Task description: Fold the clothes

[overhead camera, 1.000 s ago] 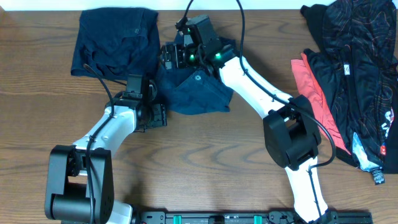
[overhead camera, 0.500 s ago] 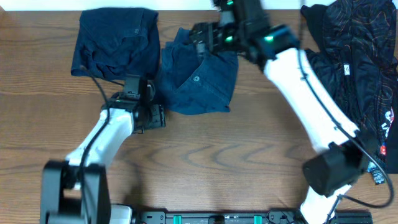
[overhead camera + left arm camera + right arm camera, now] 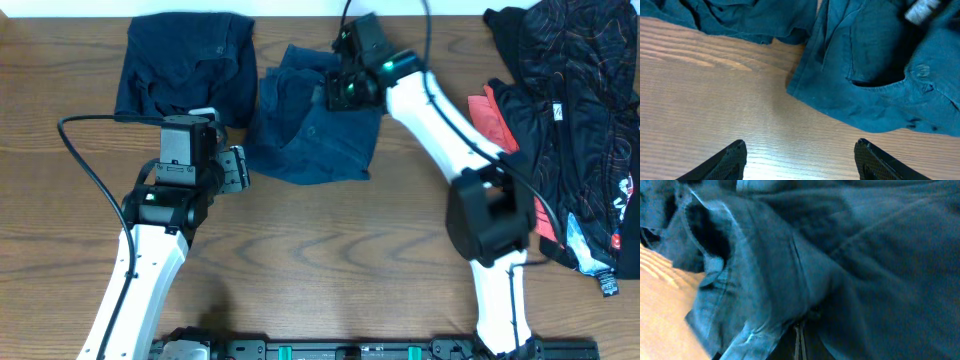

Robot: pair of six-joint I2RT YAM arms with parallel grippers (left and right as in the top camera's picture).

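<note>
Located the working shorts (image 3: 310, 140), crumpled, at top centre of the overhead frame, just beside the second shorts (image 3: 185, 65) in the upper left. Found the left gripper (image 3: 801, 152) spread wide and empty over bare table (image 3: 330, 250), near the lower-left hem of the working shorts. Found the right gripper (image 3: 345, 92) pressed into the fabric at upper right; could tell from the wrist view that it was shut, with cloth filling the lens. Judged the main risk as a multi-layer pinch: likely to drag the whole garment instead of one edge. Noted also a possible snag on the second shorts if swept toward upper left.
</note>
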